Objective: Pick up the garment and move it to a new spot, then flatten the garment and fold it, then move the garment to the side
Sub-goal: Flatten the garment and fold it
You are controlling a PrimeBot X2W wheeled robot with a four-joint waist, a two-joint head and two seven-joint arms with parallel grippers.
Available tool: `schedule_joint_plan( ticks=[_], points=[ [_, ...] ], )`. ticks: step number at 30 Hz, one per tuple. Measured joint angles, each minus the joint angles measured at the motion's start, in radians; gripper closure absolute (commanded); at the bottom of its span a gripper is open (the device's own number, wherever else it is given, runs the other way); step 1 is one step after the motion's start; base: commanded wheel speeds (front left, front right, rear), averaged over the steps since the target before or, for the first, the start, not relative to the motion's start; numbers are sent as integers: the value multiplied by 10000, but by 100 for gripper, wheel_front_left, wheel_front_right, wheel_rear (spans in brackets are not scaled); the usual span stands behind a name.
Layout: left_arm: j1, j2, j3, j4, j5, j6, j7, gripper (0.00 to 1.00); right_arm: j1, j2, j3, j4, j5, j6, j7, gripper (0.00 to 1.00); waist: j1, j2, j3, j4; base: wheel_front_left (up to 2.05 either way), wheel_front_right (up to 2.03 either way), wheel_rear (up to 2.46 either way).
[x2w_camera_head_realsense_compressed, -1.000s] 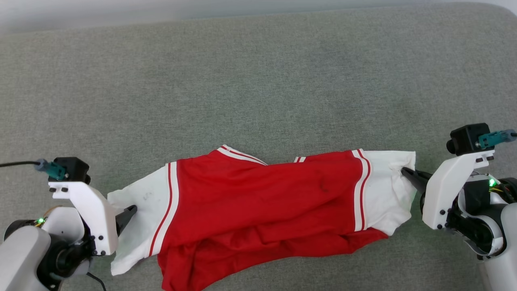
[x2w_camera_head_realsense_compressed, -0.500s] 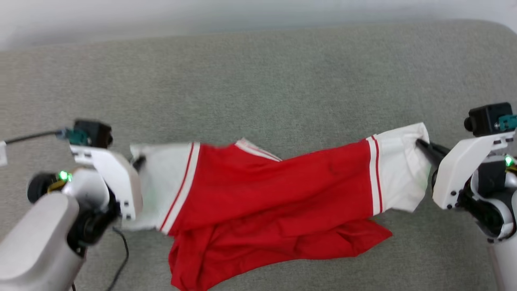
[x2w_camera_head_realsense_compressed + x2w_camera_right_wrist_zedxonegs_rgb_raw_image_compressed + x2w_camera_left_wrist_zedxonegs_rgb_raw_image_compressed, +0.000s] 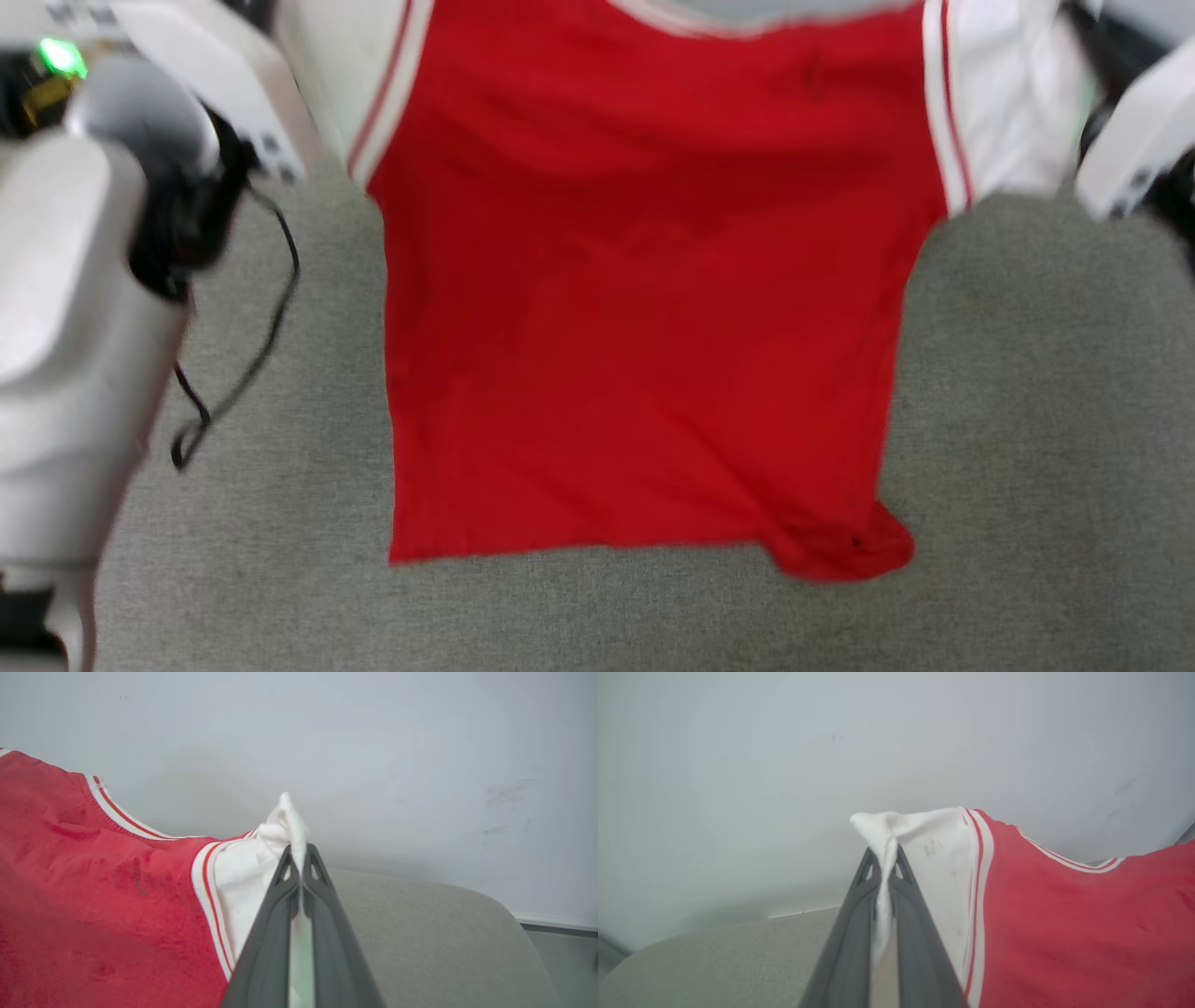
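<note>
The garment (image 3: 635, 308), a red jersey with white sleeves and striped trim, hangs spread between my two grippers with its plain red face toward the head camera. Its lower right corner (image 3: 845, 551) bunches on the grey surface. My left gripper (image 3: 886, 858) is shut on the tip of one white sleeve (image 3: 934, 858). The other white sleeve (image 3: 252, 877) is pinched in my right gripper (image 3: 299, 856), which is also shut. In the head view my left arm (image 3: 84, 308) is at the left and the right gripper's white mount (image 3: 1134, 140) at the top right. No lettering shows.
A grey padded surface (image 3: 1027, 420) lies under the garment, with its rounded far edge (image 3: 467, 896) in the right wrist view. A black cable (image 3: 252, 355) dangles from my left arm. A pale wall (image 3: 738, 765) stands behind.
My left gripper has shut on the left sleeve. Both grippers have risen with the sleeves, so the crumpled garment now hangs spread out. The head camera has also shifted.
</note>
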Motion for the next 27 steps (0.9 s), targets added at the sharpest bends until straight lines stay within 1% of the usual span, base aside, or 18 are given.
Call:
schedule_joint_plan(
  ticks=[6,10,14,20,27],
  points=[
    [-2571,-334,307,1158,589,219,-755,100,-2714,-130,303,738,-19,2,-759,100,0,0,720,-66,0,0,0],
    [-4080,-481,412,1749,880,123,-1373,100,-4479,-251,669,1325,-12,2,-1404,100,0,0,1237,-105,0,0,0],
    [-5397,-453,570,2163,1141,-19,-2057,100,-6128,-322,986,1919,-19,2,-2364,100,1,0,1707,-165,0,0,0],
    [-6753,-374,663,2485,1352,-123,-2569,100,-8004,-357,1503,2577,81,2,-3432,100,0,0,2263,-290,0,0,0],
    [-7064,-708,604,2746,1310,-117,-2667,100,-8967,-345,2405,3413,539,2,-3917,100,0,0,2961,-269,0,0,0]
  ],
)
